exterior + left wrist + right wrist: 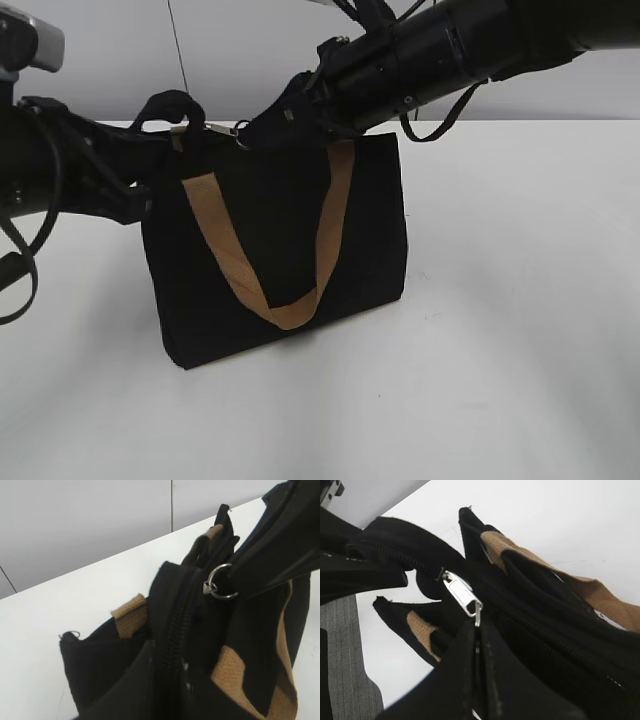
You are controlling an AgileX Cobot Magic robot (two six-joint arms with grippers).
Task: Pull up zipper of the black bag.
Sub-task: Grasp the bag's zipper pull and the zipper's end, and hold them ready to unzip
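Standing upright, the black bag has its zipper ring pinched by the right hand.

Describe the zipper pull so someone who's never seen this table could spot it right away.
Find the black bag standing on the white table. Along its top edge, near the left end, sits the zipper pull, between the two tools. It's the only silver metal there, with a small ring, unlike the tan straps.

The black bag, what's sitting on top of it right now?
Along the top of the black bag runs the zipper, its ring in the right gripper; the left gripper holds the bag's end. The bag's contents are hidden.
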